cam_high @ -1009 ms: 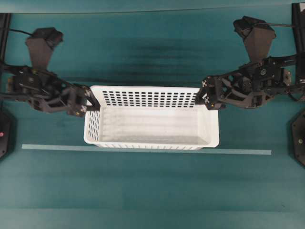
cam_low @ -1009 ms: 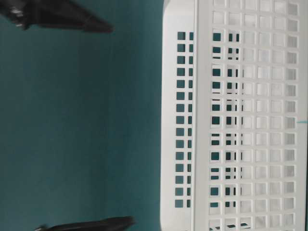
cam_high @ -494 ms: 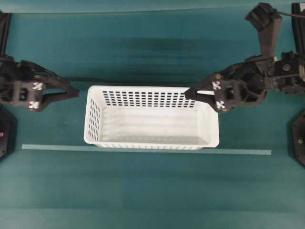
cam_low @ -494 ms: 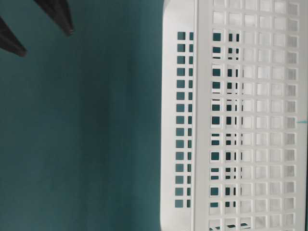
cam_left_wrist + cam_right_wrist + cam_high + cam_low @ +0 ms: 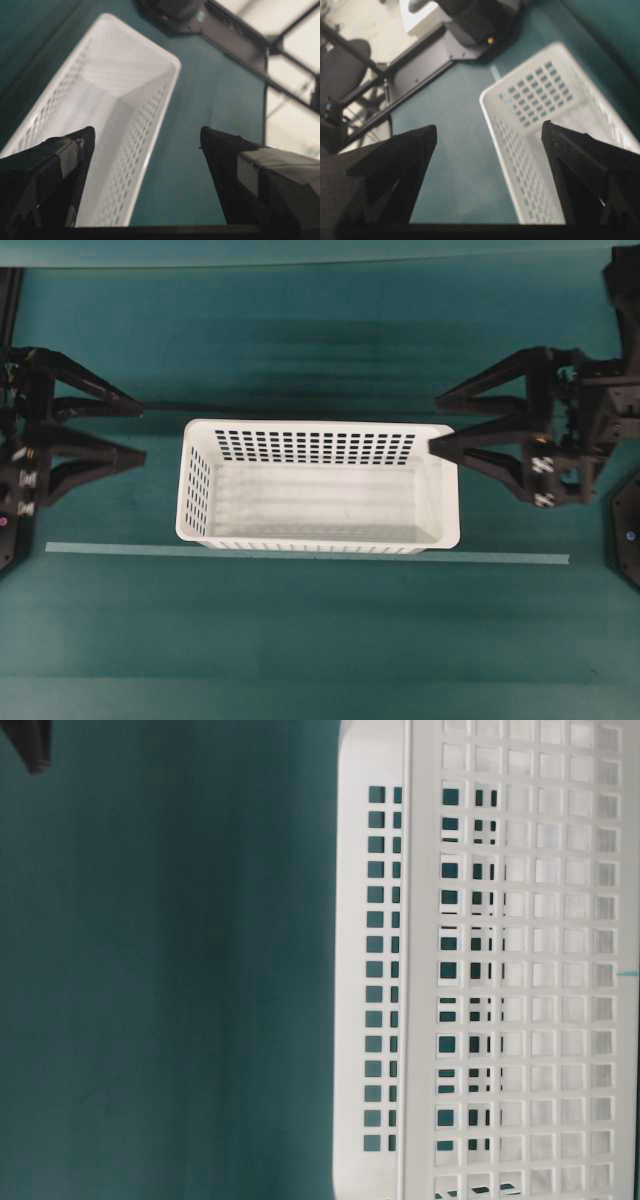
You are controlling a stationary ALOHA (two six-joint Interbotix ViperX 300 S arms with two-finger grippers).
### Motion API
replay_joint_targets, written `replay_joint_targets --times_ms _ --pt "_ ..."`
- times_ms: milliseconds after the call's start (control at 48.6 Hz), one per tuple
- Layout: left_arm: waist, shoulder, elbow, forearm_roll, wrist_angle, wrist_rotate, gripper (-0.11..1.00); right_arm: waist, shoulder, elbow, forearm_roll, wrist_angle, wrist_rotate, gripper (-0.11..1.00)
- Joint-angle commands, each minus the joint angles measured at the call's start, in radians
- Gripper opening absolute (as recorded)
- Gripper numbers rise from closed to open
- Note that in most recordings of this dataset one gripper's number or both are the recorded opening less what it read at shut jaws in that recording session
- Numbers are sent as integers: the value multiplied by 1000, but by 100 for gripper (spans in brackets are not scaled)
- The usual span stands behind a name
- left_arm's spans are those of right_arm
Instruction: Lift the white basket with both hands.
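Overhead exterior view shows the large rectangular white plastic basket (image 5: 318,488), its walls pierced by rows of small rectangular holes, sitting on the teal table surface (image 5: 300,640) near the middle, just beyond a thin pale strip of tape (image 5: 300,554) that runs left to right along its near side. It is empty and rests flat.

At the left, the black skeletal left gripper (image 5: 138,433) stands well apart from the basket's left end, fingers spread wide with nothing between them. At the right, the black skeletal right gripper (image 5: 436,424) is likewise spread wide; the tip of its nearer finger (image 5: 470,445) lies just beside the far right corner of the rim, though whether it touches cannot be told from above. Neither gripper holds anything.

The left wrist view confirms this: the left gripper's (image 5: 145,137) two dark fingers frame the basket (image 5: 125,90) ahead of them, with bare table between. The right wrist view gives the same reading for the right gripper (image 5: 489,132), the basket (image 5: 545,130) lying ahead and to one side.

Judged from this, the step in hand is the withdrawal, with no grasp held. The next move calls for each arm to draw its open fingers further away, leaving the basket on the table.
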Motion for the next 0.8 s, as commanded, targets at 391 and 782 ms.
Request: replay_joint_targets --times_ms 391,782 --pt "-23 -40 -6 2 -46 114 91 35 -132 64 -3 -43 -324 90" --pt "-31 -104 5 3 -64 167 91 48 -245 98 -3 -43 -333 90"
